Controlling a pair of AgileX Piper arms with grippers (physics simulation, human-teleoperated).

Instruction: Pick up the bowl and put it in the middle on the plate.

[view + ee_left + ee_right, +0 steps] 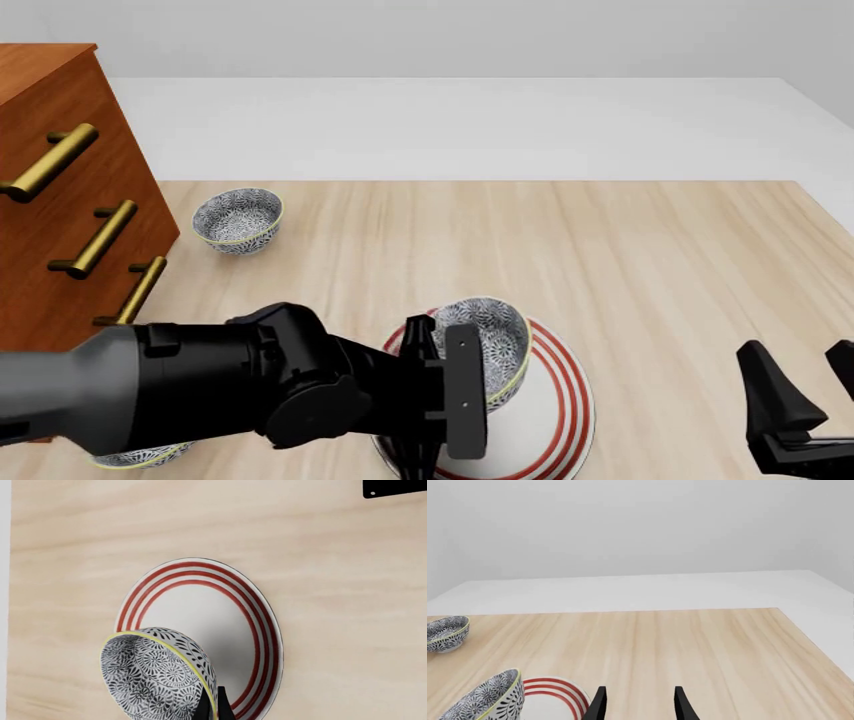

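Pale wood grain covers the table (pixel 641 260), which ends at a white floor and a plain grey-white wall beyond. Nearest on the left, a patterned bowl at the near left edge (pixel 134 458) peeks out from under the dark left arm, mostly hidden. On the near right, the right gripper (pixel 803 378) hangs above bare wood with its fingers spread apart and nothing between them; its wrist view shows the two black fingertips (pixel 599 705) with a clear gap.

Just left of centre, the left gripper (pixel 212 706) has its black tips pinched onto the yellow-green rim of the bowl (pixel 489 348), one tip inside and one outside the wall. That bowl is tilted steeply on its side above the plate (pixel 567 395), its opening turned sideways; whether its lower edge touches the plate cannot be told. It sits over the plate, about midway from left to right.

Farther back on the left stands a wooden drawer chest (pixel 60 200) with brass handles, and just right of it a third bowl (pixel 238 220) rests upright on the table.
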